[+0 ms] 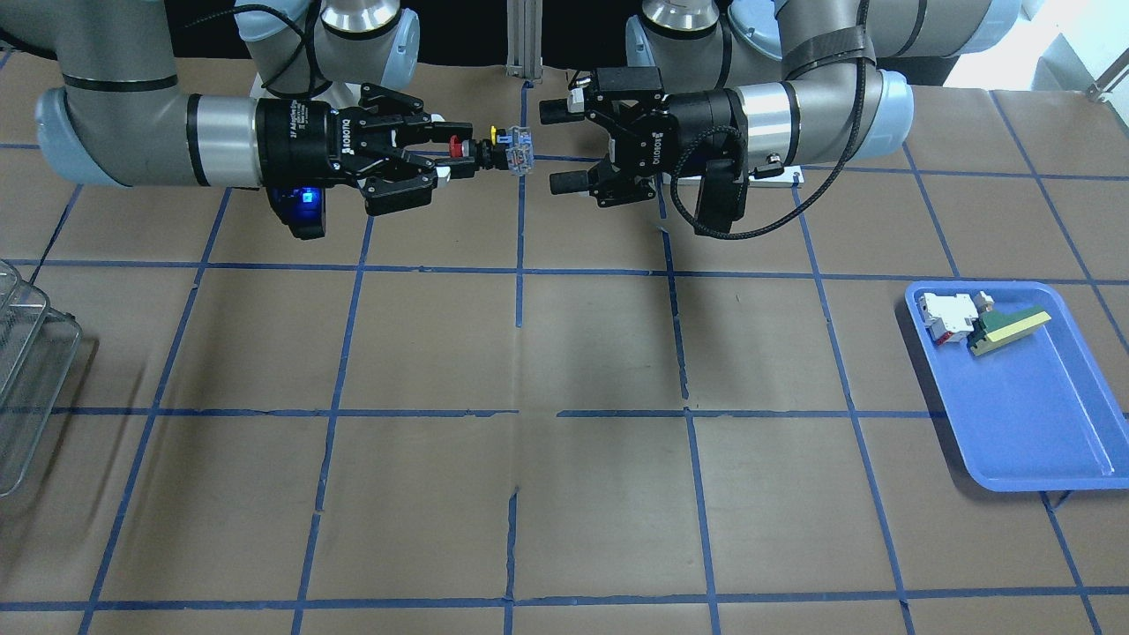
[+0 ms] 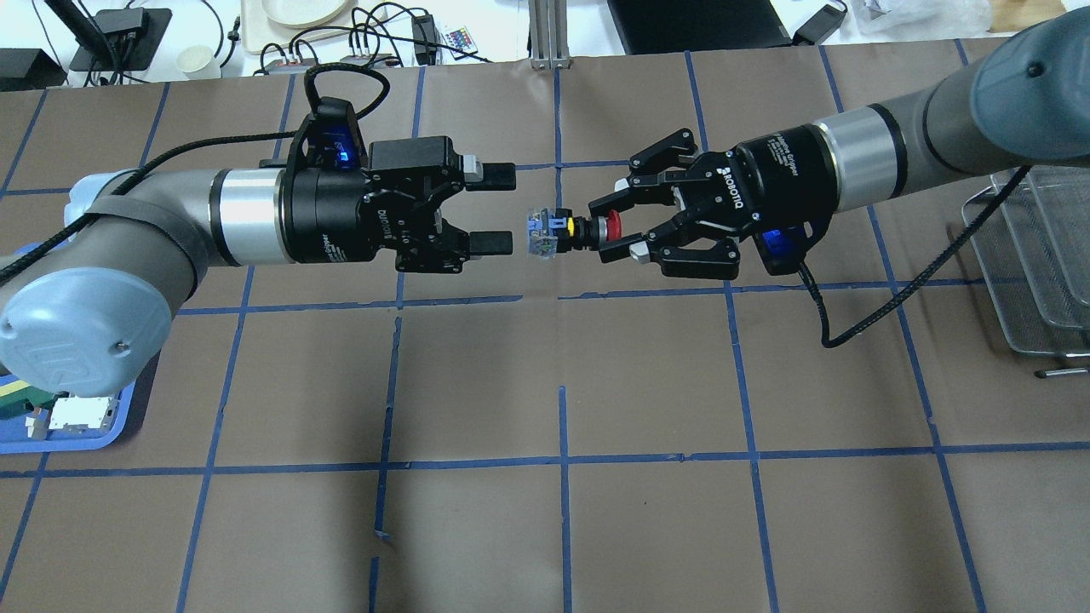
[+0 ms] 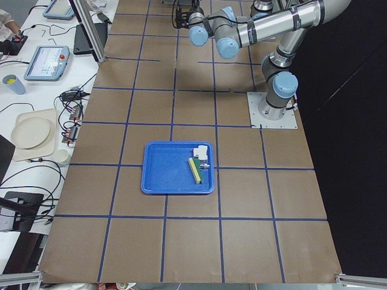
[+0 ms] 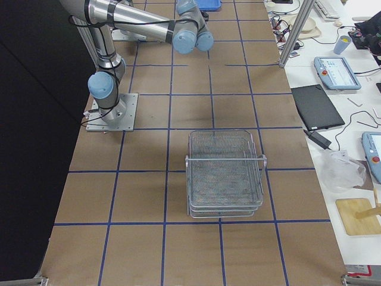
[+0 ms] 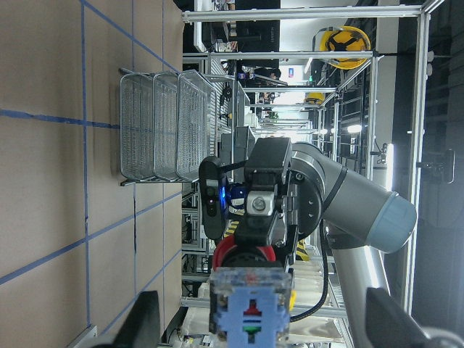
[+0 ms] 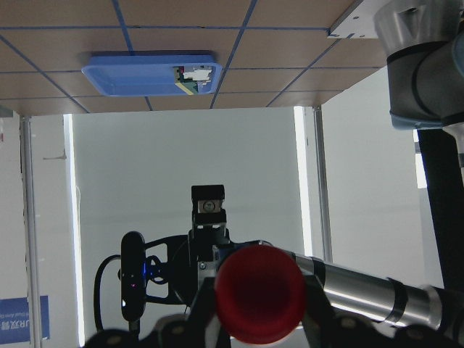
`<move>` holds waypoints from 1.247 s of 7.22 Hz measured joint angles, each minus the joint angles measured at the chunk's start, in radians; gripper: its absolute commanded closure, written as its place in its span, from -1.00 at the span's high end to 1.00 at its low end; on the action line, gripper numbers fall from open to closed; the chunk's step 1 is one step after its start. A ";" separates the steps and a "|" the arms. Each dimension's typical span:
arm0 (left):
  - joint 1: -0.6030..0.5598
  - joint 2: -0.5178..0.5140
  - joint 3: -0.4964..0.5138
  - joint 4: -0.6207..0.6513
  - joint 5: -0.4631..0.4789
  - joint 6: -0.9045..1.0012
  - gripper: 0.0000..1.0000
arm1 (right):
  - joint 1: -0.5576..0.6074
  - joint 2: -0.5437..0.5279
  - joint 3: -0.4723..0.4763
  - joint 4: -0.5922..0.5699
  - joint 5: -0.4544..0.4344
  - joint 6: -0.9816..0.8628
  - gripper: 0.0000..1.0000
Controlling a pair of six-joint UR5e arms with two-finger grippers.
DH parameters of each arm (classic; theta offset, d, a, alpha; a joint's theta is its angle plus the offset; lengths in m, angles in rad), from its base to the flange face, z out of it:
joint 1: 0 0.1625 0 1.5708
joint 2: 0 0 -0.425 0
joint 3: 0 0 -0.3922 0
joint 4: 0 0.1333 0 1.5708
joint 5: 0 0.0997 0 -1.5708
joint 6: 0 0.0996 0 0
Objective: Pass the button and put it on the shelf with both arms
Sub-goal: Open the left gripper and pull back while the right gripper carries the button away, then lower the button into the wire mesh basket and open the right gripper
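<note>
- Button [image 2: 572, 230]: it hangs in the air above the middle of the table [image 2: 647, 383], with its silvery end pointing left.
- Blue tray [image 2: 77, 438]: it lies at the table's far left edge, partly under my left arm.
- My left claw [image 2: 502, 210]: it is released, with fingers spread wide and tips just short of the button's end.
- My right claw [image 2: 615, 230]: it is clenched on the button's red cap.
- Shelf [image 2: 1035, 272]: it stands at the far right, well apart from the button.

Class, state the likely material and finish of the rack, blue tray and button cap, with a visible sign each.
Shelf: silvery bare metal wire, see-through mesh. Blue tray: likely moulded plastic, smooth and evenly coloured. Button cap: probably plastic, solid red, finish unclear.
</note>
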 measured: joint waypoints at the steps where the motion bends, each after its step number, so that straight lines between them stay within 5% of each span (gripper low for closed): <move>1: 0.014 -0.007 0.004 0.084 0.065 -0.092 1.00 | -0.051 -0.001 -0.038 -0.027 -0.134 -0.006 -1.00; 3: 0.075 -0.014 0.012 0.265 0.268 -0.266 1.00 | -0.127 -0.001 -0.174 -0.085 -0.427 -0.041 -1.00; 5: 0.117 -0.055 0.106 0.305 0.542 -0.336 1.00 | -0.151 0.005 -0.291 -0.225 -0.734 -0.185 -0.98; 7: 0.069 -0.131 0.286 0.275 0.883 -0.374 1.00 | -0.185 0.005 -0.322 -0.450 -1.033 -0.501 -0.98; 9: -0.058 -0.189 0.434 0.244 1.194 -0.392 1.00 | -0.258 0.020 -0.314 -0.679 -1.200 -0.829 -0.96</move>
